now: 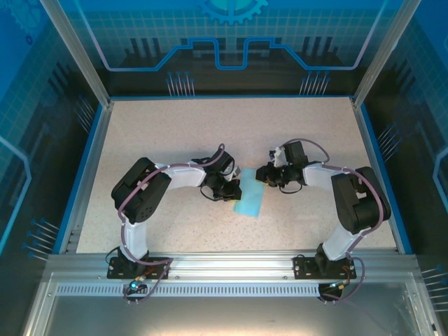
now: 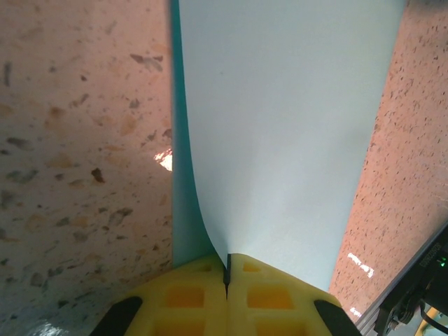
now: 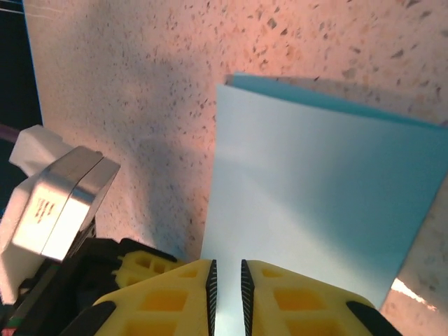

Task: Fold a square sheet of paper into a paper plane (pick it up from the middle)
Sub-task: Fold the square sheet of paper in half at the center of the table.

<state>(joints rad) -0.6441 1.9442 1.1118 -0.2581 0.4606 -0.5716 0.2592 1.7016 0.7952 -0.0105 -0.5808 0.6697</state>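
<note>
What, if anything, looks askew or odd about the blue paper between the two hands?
The square sheet of paper lies folded, but its layers do not line up: a darker strip of the lower layer peeks past the upper one's edge. One side also curls up into the shut left hand.

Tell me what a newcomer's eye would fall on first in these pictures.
The light-blue paper lies in the middle of the speckled table. The left hand is shut on one edge of it, and that edge curls up from the table. The right hand has its yellow fingers a narrow gap apart at another edge; they do not grip the paper.
</note>
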